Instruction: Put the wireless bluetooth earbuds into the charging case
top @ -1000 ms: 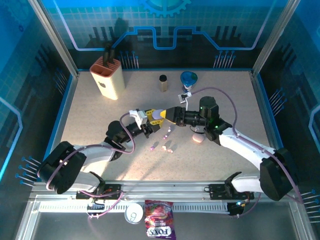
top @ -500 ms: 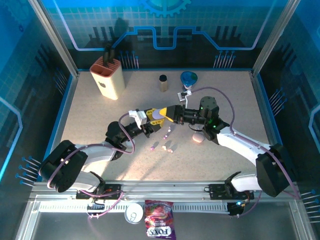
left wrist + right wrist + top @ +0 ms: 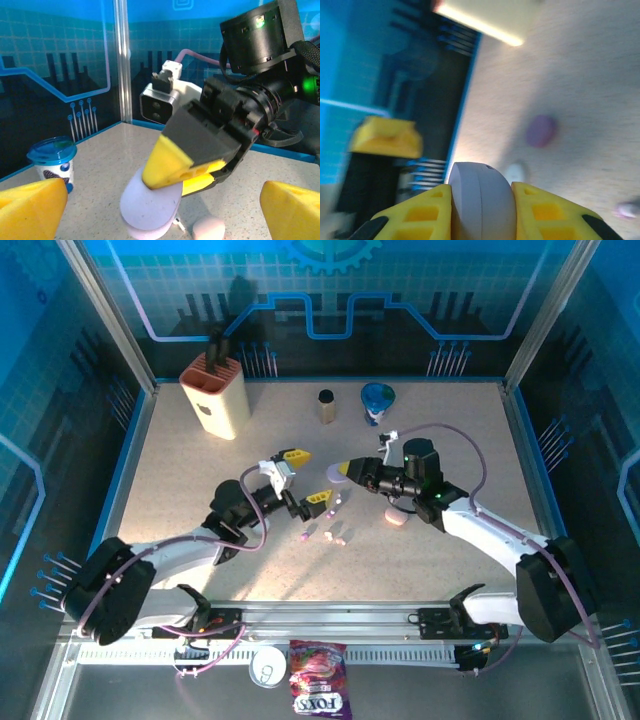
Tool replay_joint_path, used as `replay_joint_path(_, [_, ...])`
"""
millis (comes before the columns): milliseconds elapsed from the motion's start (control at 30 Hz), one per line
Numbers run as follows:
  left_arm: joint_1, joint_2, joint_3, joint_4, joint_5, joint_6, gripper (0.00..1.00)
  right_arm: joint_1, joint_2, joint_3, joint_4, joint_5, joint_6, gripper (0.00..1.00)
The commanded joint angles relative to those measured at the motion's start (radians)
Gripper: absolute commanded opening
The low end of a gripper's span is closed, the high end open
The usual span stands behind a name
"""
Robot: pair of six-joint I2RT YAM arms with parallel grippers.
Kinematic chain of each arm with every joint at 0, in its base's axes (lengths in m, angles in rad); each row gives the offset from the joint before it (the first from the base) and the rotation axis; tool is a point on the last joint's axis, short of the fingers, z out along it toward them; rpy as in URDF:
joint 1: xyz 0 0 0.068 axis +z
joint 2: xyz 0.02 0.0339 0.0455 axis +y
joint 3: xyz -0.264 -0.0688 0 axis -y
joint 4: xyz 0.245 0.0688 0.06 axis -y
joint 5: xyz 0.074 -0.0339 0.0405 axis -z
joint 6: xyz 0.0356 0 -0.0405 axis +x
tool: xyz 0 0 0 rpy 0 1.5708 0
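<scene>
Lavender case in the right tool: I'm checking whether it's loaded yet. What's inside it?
Nothing inside shows: the lavender case looks closed, clamped in the right tool, so its shell hides the interior. Several earbuds lie loose on the table.

Black-white arms (image 3: 480, 525); yellow fingertips (image 3: 167, 162); cables (image 3: 200, 54) look lilac.

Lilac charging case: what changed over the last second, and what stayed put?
The left gripper let go, its fingers opening wide, after the right gripper closed on the lilac charging case and drew it slightly rightward. The earbuds and pink case on the table stayed put.
</scene>
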Motion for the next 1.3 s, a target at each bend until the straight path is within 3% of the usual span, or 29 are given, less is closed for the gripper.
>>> replay_joint_path(0, [-0.006, -0.071, 0.003, -0.198, -0.093, 0.042, 0.99, -0.028, 0.032, 0.035, -0.200, 0.187, -0.170, 0.23])
replay_joint_path(233, [-0.006, -0.162, 0.073, -0.629, -0.265, 0.064, 0.99, -0.062, 0.231, 0.106, -0.156, 0.221, -0.195, 0.23])
replay_joint_path(533, [-0.004, -0.189, 0.161, -0.936, -0.402, 0.033, 0.99, -0.078, 0.490, 0.241, -0.123, 0.203, -0.199, 0.24])
replay_joint_path(733, [0.008, -0.163, 0.218, -1.063, -0.444, 0.013, 0.99, -0.089, 0.582, 0.277, -0.111, 0.202, -0.188, 0.32])
replay_joint_path(933, [0.044, -0.101, 0.292, -1.179, -0.402, -0.011, 0.99, -0.097, 0.519, 0.266, -0.138, 0.228, -0.227, 0.60])
replay_joint_path(1033, [0.072, -0.058, 0.355, -1.276, -0.364, -0.016, 0.99, -0.096, 0.447, 0.260, -0.187, 0.243, -0.282, 0.69])
replay_joint_path(1267, [0.133, 0.091, 0.503, -1.485, -0.395, -0.033, 0.99, -0.090, 0.225, 0.139, -0.215, 0.251, -0.366, 0.76])
